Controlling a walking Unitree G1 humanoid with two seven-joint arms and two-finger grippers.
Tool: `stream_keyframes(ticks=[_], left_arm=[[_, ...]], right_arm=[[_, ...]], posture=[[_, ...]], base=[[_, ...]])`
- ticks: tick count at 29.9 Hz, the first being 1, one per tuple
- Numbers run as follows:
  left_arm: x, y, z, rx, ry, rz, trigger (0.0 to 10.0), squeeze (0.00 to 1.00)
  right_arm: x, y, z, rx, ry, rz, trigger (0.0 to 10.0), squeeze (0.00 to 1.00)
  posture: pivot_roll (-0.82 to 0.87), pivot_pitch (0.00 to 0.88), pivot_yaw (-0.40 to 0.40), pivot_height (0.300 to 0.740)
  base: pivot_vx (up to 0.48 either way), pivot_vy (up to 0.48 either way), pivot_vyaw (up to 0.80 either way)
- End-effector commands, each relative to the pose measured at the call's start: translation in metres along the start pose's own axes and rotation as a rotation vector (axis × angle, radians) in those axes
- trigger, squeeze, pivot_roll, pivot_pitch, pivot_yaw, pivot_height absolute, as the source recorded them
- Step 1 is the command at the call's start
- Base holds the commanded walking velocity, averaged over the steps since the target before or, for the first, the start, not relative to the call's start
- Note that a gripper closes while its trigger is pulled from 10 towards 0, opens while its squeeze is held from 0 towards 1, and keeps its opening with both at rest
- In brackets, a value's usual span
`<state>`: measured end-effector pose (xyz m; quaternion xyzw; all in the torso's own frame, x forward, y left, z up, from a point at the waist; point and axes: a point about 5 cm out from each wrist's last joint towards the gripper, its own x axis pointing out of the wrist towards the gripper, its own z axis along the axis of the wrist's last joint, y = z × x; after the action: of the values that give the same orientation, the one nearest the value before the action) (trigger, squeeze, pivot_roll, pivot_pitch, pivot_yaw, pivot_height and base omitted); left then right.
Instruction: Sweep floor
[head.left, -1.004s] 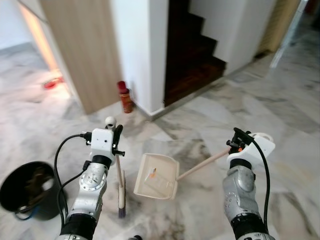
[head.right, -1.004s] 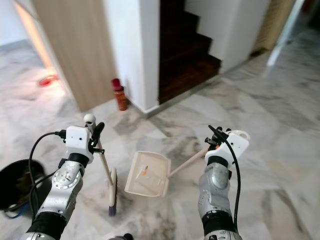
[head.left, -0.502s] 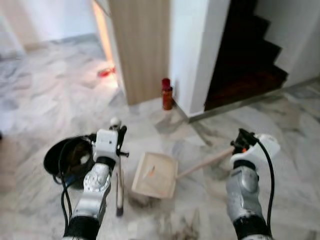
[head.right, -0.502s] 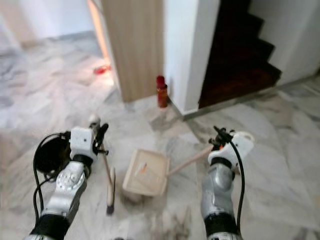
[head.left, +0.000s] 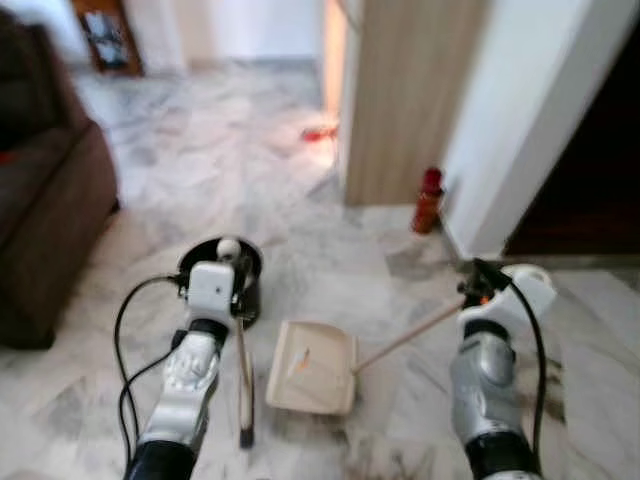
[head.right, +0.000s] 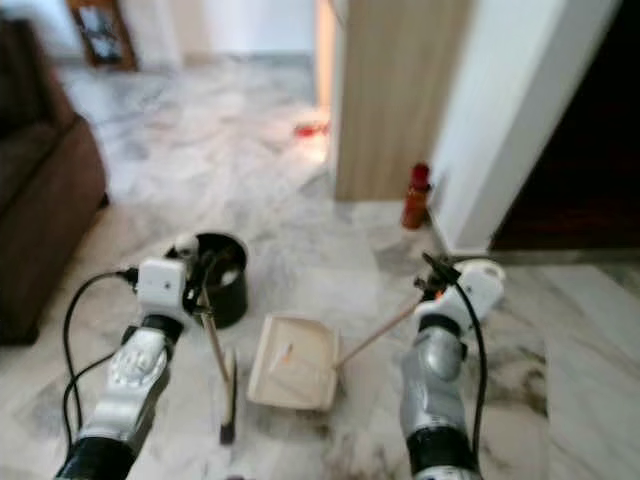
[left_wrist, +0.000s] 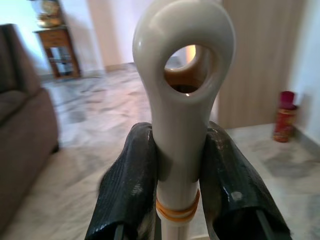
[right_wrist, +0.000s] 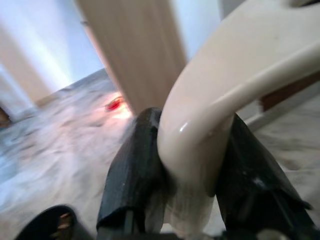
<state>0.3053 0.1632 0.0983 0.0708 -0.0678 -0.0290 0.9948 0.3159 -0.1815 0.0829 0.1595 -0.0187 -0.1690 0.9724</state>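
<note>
Broom (head.left: 243, 385) and dustpan (head.left: 311, 366) were both in my grip over the marble floor (head.left: 200, 200). My left gripper (left_wrist: 179, 165) was clamped on the broom's cream handle just below its looped end, both black fingers (left_wrist: 127, 185) pressed against the shaft above an orange band. The broom hung nearly upright from there, its dark head down at the floor just beside the dustpan's left edge.

My right gripper (right_wrist: 187, 165) was closed around the curved end of the dustpan's handle (head.left: 405, 338), a finger on either side. That long handle sloped down and to the left from my right wrist to the pan, which sat low before me between my two arms, its open tray holding a small orange scrap.

Beyond my left wrist stood a black bucket (head.left: 220, 270), near the broom's top. A brown sofa (head.left: 45, 220) lined the left edge of the room. Ahead, a red canister (head.left: 427, 200) stood on the floor at the foot of a wooden panel (head.left: 410, 100) and a white wall, with a small red thing (head.left: 320, 132) lying farther off by the lit doorway.
</note>
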Motion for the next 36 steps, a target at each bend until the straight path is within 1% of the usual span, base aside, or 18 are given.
stream_keyframes(ticks=[1,6,19,25,27,29,30,35,36], left_arm=[[0.003,-0.003,0.012,0.013,-0.049,-0.01,10.0,0.0],[0.002,-0.003,0.011,0.011,-0.041,-0.009,10.0,0.0],[-0.001,0.002,0.009,0.014,-0.031,0.023,10.0,0.0],[-0.002,0.003,0.01,0.019,-0.035,0.026,10.0,0.0],[-0.001,0.004,0.012,0.025,-0.045,0.026,10.0,0.0],[-0.001,0.004,0.012,0.025,-0.047,0.027,10.0,0.0],[-0.001,0.005,0.012,0.026,-0.05,0.026,10.0,0.0],[0.0,0.005,0.014,0.044,-0.052,0.025,10.0,0.0],[0.0,0.005,0.013,0.042,-0.047,0.027,10.0,0.0]], right_arm=[[0.005,0.003,0.016,0.036,-0.066,0.01,10.0,0.0],[0.006,0.003,0.017,0.043,-0.063,0.013,10.0,0.0],[0.009,0.007,0.023,0.076,-0.073,0.031,10.0,0.0],[0.013,0.018,0.048,0.128,-0.178,0.079,10.0,0.0],[0.018,0.025,0.067,0.16,-0.244,0.092,10.0,0.0],[0.019,0.027,0.072,0.163,-0.259,0.098,10.0,0.0],[0.02,0.029,0.079,0.177,-0.284,0.101,10.0,0.0],[0.022,0.037,0.102,0.221,-0.35,0.122,10.0,0.0],[0.023,0.042,0.11,0.237,-0.374,0.136,10.0,0.0]], posture=[[0.07,0.0,-0.023,0.74],[0.08,0.0,-0.026,0.74],[0.1,0.0,-0.038,0.74],[0.1,0.0,-0.032,0.74],[0.09,0.0,-0.027,0.74],[0.09,0.0,-0.026,0.74],[0.09,0.0,-0.026,0.74],[0.09,0.0,-0.023,0.74],[0.09,0.0,-0.022,0.74]], base=[[0.0,0.0,0.8],[0.0,0.0,0.72],[0.0,0.0,0.0],[0.0,0.0,0.0],[0.0,0.0,0.0],[0.0,0.0,0.0],[0.0,0.0,0.0],[0.0,0.0,0.0],[0.0,0.0,0.0]])
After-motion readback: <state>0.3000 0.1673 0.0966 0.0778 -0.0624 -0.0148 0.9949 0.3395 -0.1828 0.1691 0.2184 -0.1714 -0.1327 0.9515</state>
